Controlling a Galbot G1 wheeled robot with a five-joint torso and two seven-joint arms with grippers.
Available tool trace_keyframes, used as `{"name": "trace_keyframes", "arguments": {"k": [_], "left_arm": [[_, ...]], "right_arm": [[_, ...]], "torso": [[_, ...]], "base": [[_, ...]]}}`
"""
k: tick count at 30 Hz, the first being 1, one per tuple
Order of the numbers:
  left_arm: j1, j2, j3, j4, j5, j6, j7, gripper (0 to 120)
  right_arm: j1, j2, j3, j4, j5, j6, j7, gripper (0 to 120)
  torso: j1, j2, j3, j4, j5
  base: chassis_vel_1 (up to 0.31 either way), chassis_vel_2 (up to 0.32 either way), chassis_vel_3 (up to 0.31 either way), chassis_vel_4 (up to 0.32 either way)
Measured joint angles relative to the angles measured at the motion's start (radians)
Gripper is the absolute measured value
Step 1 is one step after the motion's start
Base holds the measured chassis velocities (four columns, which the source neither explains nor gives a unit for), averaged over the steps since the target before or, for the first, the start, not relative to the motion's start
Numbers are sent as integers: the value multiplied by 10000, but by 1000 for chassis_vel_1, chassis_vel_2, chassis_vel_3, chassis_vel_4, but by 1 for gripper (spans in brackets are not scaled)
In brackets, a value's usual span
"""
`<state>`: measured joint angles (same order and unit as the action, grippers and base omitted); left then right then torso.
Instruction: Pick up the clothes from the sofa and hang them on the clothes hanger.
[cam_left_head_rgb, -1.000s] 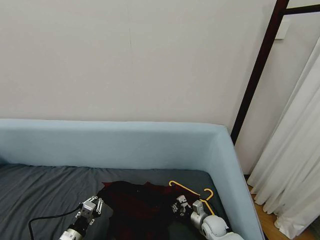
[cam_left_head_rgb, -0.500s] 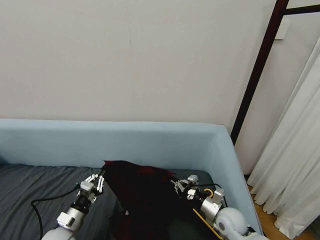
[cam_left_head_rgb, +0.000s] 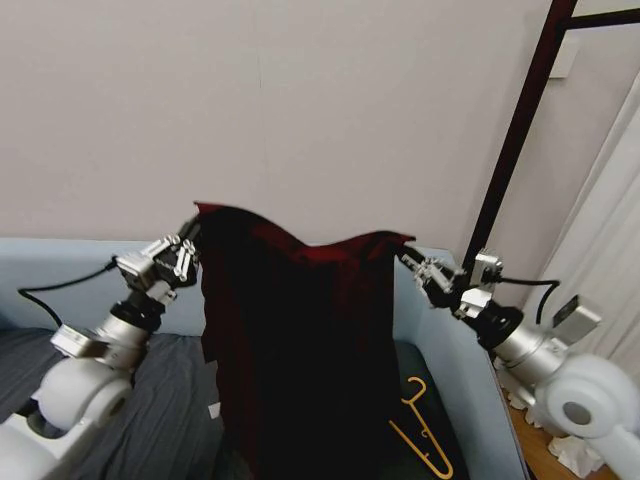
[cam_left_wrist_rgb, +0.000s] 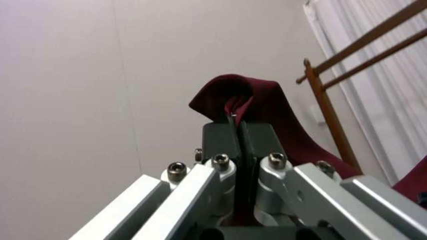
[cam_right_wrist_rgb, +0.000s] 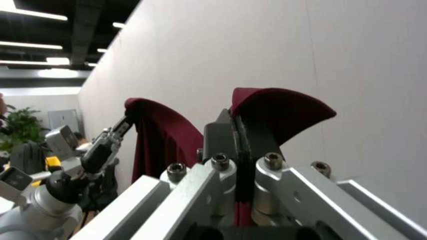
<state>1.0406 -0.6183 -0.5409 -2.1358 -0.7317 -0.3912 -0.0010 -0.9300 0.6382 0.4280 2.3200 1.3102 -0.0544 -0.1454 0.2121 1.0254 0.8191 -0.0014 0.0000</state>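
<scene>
- Left gripper (cam_left_head_rgb: 188, 252), what does it hold?
- Its jaws are pressed together on 1 top corner of the dark red garment (cam_left_head_rgb: 300, 350). In the left wrist view the cloth comes out as a fold just above the tips. The right gripper (cam_left_head_rgb: 415, 266) does the same with the other top corner, also closed tight on the cloth.
- So where is the garment?
- In the air between the 2 grippers, spread like a curtain in front of the wall, with its top edge sagging a little in the middle. It hangs down before the blue sofa (cam_left_head_rgb: 465, 400). Whether the lower hem touches the seat, I cannot tell.
- Which step is this, in your opinion?
- The picking up looks done, I think, and the hanging is not yet begun. The dark wooden rack (cam_left_head_rgb: 515, 140) stands to the right, beyond the sofa arm, well apart from the cloth. 1 yellow hanger (cam_left_head_rgb: 420, 428) lies on the seat near that arm, untouched.
- What does the next move need?
- I judge that the cloth must go back down, onto the seat, with both grips firm and the top edge stretched, so it does not slip or bunch. The yellow hanger is a difficulty: both grippers are busy, so none is free to take it.
</scene>
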Motion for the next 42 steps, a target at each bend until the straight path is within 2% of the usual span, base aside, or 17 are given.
{"name": "trace_keyframes", "arguments": {"k": [3, 7, 9, 11, 13, 14, 17, 21, 23, 26, 29, 30, 32, 36, 37, 40, 42], "left_arm": [[139, 278, -705, -597, -451, 181, -54, 0], [745, 629, -2303, -1667, -1236, 355, -98, 0], [859, 678, -2567, -1820, -1332, 359, -102, 0], [1069, 808, -3172, -2077, -1518, 365, -111, 0], [1267, 1024, -4085, -2351, -1841, 405, -115, 0], [1267, 1024, -4085, -2351, -1841, 405, -115, 0], [1325, 1351, -4923, -2441, -2105, 554, -116, 0], [1480, 1464, -4638, -2263, -1660, 700, -113, 0], [1728, 1417, -4119, -2075, -1113, 761, -93, 0], [2495, 1084, -3141, -1468, 87, 774, 168, 0], [2726, 948, -2721, -1153, 538, 782, 300, 0], [2870, 813, -2287, -855, 948, 748, 405, 0], [2921, 751, -2052, -696, 1150, 728, 451, 0], [2739, -177, 551, 1192, 2999, 424, 607, 0], [2739, -177, 551, 1192, 2999, 424, 607, 0], [2298, -1275, 1911, 2705, 4148, 329, 601, 0], [2220, -1499, 2090, 3009, 4381, 323, 594, 0]], "right_arm": [[23, -298, 465, 635, 184, -106, 359, 0], [-492, -981, 1635, 1646, 349, -203, 819, 0], [-598, -1097, 1927, 1798, 449, -249, 911, 0], [-834, -1346, 2676, 1922, 779, -358, 1143, 0], [-1335, -1804, 4371, 1947, 1364, -487, 1509, 0], [-1335, -1804, 4371, 1947, 1364, -487, 1509, 0], [-2155, -2336, 6273, 1937, 1853, -725, 1956, 0], [-2865, -2412, 6832, 1910, 1645, -1168, 2437, 0], [-3154, -2203, 6444, 1892, 1140, -1361, 2610, 0], [-3829, -1366, 4925, 1845, -470, -1680, 2559, 0], [-3945, -1016, 4166, 1835, -1102, -1739, 2377, 0], [-4012, -678, 3338, 1795, -1722, -1744, 2164, 0], [-4020, -580, 3079, 1766, -1914, -1743, 2096, 0], [-3635, 726, -292, -156, -4400, -1035, 1298, 0], [-3635, 726, -292, -156, -4400, -1035, 1298, 0], [-2955, 1621, -2278, -2398, -5723, -305, 929, 0], [-2761, 1866, -2674, -2918, -5988, -91, 882, 0]], "torso": [[0, 0, -1, 1, 0], [0, 0, -1, 1, 1], [-1, 0, -1, 0, 1], [-1, 0, -2, 0, 0], [-1, 0, -1, 0, 0], [-1, 0, -1, 0, 0], [-1, 1, -2, -1, 3], [-1, 2, -3, -1, -1], [-1, 0, -2, -2, 0], [1, -2, 1, -2, 5], [1, -2, 1, -2, 2], [1, -2, 1, -2, 6], [0, -3, 2, -1, 7], [1, -1, 0, 1, -2], [1, -1, 0, 1, -2], [1, -3, 1, -3, 2], [1, -2, 2, -2, 3]], "base": [[0, 0, 0, 0], [0, 0, 0, 0], [0, 0, 0, 0], [0, 0, 0, 0], [0, 0, 0, 0], [0, 0, 0, 0], [0, 0, 0, 0], [0, 0, 0, 0], [0, 0, 0, 0], [0, 0, 0, 0], [0, 0, 0, 0], [0, 0, 0, 0], [0, 0, 0, 0], [0, 0, 0, 0], [0, 0, 0, 0], [0, 0, 0, 0], [0, 0, 0, 0]]}}
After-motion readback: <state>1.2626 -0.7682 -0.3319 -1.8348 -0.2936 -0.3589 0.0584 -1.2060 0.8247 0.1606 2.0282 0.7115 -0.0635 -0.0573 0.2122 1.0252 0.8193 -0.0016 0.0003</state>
